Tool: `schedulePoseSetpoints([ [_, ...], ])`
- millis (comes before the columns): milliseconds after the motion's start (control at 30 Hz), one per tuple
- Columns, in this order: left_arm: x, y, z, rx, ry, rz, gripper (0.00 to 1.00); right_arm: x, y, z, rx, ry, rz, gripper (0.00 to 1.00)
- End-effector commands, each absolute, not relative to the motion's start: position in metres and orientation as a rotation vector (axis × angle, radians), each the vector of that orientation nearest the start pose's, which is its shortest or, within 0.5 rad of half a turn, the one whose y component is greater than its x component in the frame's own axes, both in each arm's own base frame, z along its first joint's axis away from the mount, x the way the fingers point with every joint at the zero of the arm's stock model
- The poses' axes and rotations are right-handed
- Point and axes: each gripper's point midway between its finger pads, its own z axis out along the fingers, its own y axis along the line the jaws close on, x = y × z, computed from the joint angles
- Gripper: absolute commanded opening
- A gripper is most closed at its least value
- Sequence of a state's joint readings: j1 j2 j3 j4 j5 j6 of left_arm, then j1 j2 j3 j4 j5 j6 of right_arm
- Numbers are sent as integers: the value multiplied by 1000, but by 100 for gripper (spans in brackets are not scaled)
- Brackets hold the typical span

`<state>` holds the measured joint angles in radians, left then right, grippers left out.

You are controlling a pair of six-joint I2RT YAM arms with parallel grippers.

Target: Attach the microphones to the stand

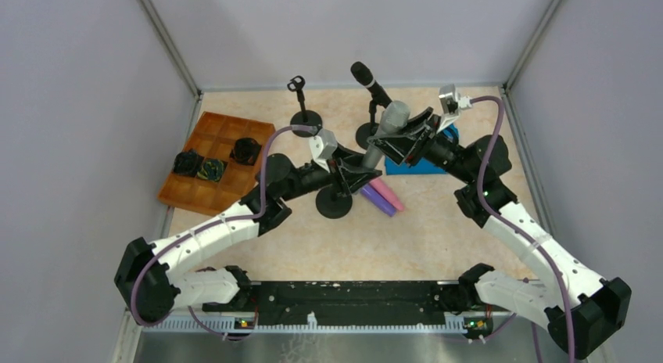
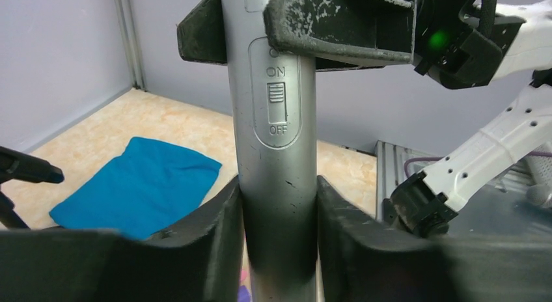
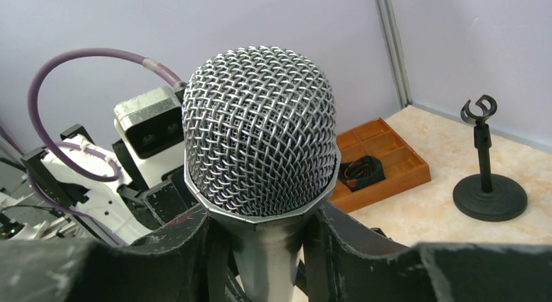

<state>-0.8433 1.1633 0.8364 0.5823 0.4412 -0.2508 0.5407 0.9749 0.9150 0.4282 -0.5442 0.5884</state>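
Microphone (image 3: pixel 259 129): silver woven-mesh dome, smooth barrel

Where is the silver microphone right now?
The silver microphone is right of centre in the top view, gripped by the left hand and right hand, between the black microphone and the pink microphone.
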Motion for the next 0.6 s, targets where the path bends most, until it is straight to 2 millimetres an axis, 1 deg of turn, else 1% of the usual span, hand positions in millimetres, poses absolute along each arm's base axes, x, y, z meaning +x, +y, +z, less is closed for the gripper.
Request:
schedulePoseSetpoints([
  [0,202,-345,367,751,1142,-1167,56,222,253,445,-432,1159,1284,0],
  [33,206,-342,365,728,1158,-1143,66,224,250,444,-414,1166,1263,0],
  [100,216,-331,361,660,1190,-1082,79,231,243,443,-372,1188,1199,0],
  [200,232,-308,355,545,1234,-964,89,243,227,438,-308,1220,1075,0],
  [267,243,-285,349,425,1279,-885,91,249,216,432,-288,1240,988,0],
  [333,246,-268,342,361,1299,-830,92,252,209,426,-277,1258,929,0],
  [433,243,-251,332,327,1320,-793,93,254,203,419,-279,1282,876,0],
  [500,240,-244,320,315,1350,-792,92,254,202,416,-279,1296,861,0],
  [533,239,-242,312,306,1370,-792,91,254,200,414,-273,1300,856,0],
  [567,240,-238,297,288,1408,-781,90,255,200,413,-269,1304,854,0],
])
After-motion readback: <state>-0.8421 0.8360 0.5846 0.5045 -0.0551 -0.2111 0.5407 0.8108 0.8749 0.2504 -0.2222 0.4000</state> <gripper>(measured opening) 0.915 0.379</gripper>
